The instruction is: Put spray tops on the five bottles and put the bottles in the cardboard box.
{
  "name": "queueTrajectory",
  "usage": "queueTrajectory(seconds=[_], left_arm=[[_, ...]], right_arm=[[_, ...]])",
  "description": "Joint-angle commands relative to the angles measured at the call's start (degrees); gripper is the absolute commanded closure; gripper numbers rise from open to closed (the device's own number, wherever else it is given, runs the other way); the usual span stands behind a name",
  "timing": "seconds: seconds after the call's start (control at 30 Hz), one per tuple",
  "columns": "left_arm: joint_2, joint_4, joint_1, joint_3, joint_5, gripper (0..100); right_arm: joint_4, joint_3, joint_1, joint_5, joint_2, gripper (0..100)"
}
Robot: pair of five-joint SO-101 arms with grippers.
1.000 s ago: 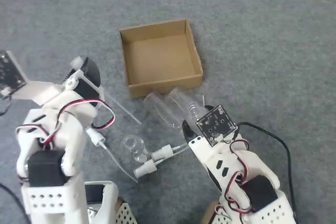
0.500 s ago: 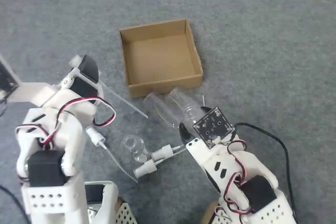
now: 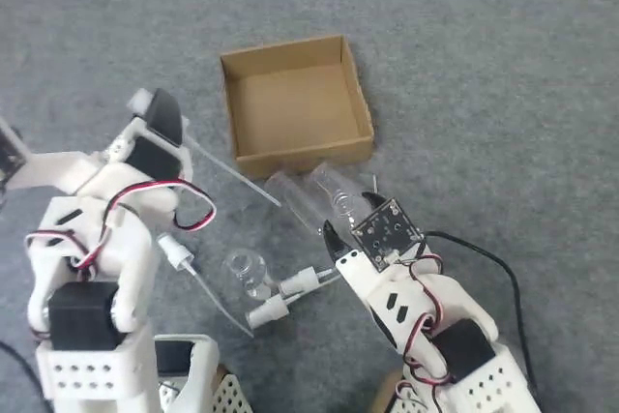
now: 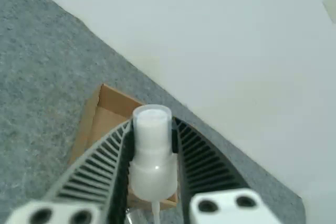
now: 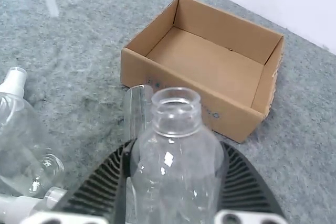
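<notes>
Left pincer (image 4: 152, 128) clamps a spray top (image 4: 153, 167), right pincer (image 5: 174, 153) an open bottle (image 5: 176, 121).

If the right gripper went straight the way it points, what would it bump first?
Probably the cardboard box's near wall, hit by the bottle the right gripper holds. Another clear bottle lies just beside that line, so it might touch first.

Spray top (image 4: 152, 150) and bottle (image 5: 176, 150) drew closer together.
</notes>
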Motion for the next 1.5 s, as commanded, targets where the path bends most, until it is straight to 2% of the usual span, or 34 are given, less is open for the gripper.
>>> queueTrajectory(seconds=[0.0,0.2,0.47,0.97,1.1,1.47], left_arm=[[-1.8,0.4,4.0,-2.5,2.5,99],[-10.2,0.3,4.2,0.5,2.8,99],[-18.6,-6.9,4.2,11.4,2.9,99],[-26.9,-6.9,4.2,19.1,2.9,99],[-30.2,-7.0,4.2,21.1,2.9,99],[-38.1,-7.0,4.2,25.7,2.6,99]], right_arm=[[-1.5,-0.8,-0.5,0.3,-1.1,88.0],[-1.5,-0.8,-1.0,0.3,-1.1,88.0],[-0.8,-0.7,-3.9,0.7,-1.1,88.0],[-4.6,2.1,-4.3,1.0,-1.1,88.0],[-4.6,2.3,-4.5,5.5,-1.1,88.0],[-7.5,5.1,-7.8,8.9,-1.1,88.0]])
